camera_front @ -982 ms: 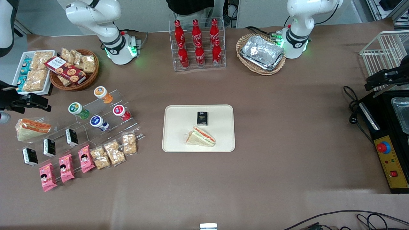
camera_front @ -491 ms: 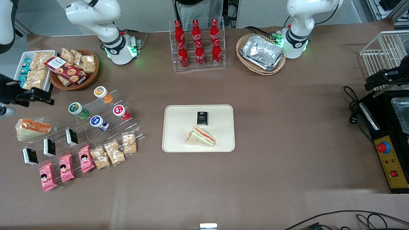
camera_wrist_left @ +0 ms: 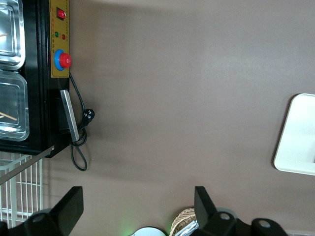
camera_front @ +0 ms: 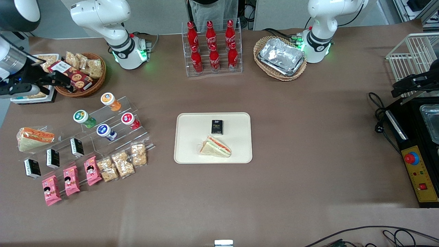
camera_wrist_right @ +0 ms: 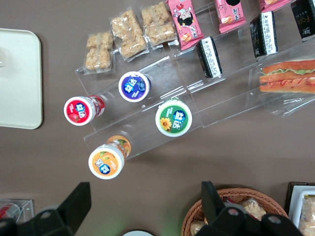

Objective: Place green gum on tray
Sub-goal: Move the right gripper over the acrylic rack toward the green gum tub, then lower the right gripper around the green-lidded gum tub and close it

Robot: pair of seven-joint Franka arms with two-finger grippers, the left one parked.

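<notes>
Swinging over the snack basket [camera_front: 79,77], the gripper [camera_front: 56,79] has moved farther from the front camera; its fingers appear spread and empty. Note the green gum [camera_front: 84,118] remains on its rack [camera_front: 113,127], off the tray [camera_front: 185,151].

Right arm raised; tool [camera_front: 56,79] fingers spread apart.

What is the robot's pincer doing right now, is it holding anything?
Pincer: open and empty, up in the air, above the wicker basket edge, not yet at the green gum.
</notes>
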